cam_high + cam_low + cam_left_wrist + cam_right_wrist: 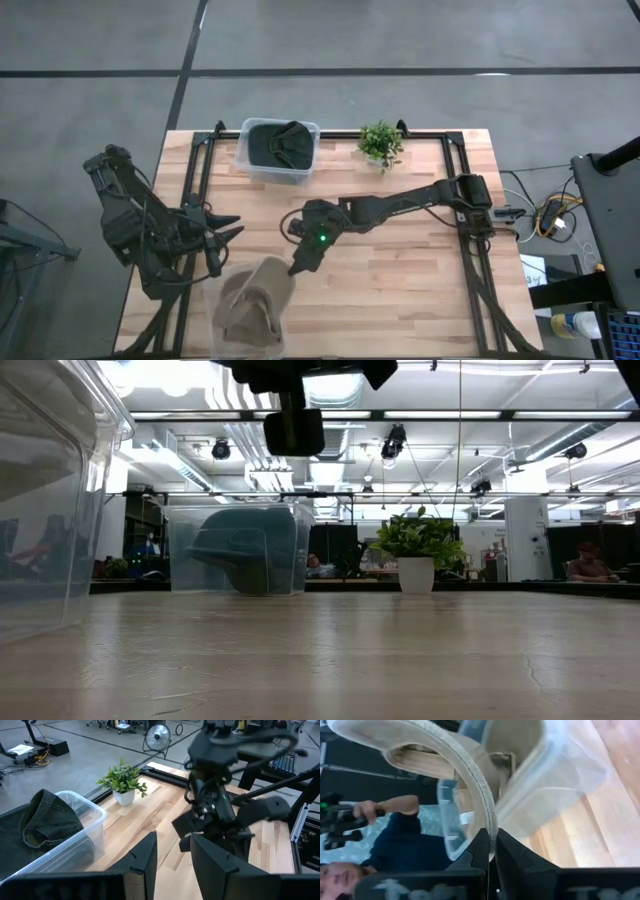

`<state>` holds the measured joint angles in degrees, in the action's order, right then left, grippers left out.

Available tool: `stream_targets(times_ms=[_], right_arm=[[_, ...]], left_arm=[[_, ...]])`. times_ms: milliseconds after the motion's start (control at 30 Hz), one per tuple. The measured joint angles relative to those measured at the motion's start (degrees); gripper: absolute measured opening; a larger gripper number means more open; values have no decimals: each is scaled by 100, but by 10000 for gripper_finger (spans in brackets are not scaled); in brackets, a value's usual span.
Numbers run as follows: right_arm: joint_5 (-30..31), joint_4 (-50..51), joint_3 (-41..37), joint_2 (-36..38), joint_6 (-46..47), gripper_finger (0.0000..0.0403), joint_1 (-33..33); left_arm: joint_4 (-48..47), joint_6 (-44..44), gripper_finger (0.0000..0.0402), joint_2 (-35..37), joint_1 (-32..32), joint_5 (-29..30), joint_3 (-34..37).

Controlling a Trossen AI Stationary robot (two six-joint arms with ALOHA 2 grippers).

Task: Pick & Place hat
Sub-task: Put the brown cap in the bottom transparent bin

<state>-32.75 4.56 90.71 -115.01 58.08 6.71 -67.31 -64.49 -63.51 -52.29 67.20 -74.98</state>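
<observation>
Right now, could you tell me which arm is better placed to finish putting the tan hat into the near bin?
The right. Its gripper is shut on the tan hat's brim, holding it over the near bin. The left gripper waits open at the table's left side, holding nothing.

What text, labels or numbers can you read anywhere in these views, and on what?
None can be read.
Tan hat, held by its brim in the right gripper over the clear bin: a small white tag inside, print too small to read.
Dark hat, potted plant, left gripper: no markings visible.
</observation>
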Motion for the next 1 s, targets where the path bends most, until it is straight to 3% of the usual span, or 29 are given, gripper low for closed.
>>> stream_targets(times_ms=[133, 367, 633, 1000], right_arm=[[-337, 395, 346, 17, -103, 12, -120], [-626, 2545, 1417, -25, -744, 12, -356], [-670, 2791, 2026, -25, -835, 12, -450], [-909, 2442, 1847, -284, -609, 12, -217]], left_arm=[[2, 0, 110, 0, 0, 0, 2], [1, 0, 110, 0, 0, 0, 2], [0, -7, 110, 0, 2, 46, 13], [0, -118, 110, 0, 1, -24, 22]])
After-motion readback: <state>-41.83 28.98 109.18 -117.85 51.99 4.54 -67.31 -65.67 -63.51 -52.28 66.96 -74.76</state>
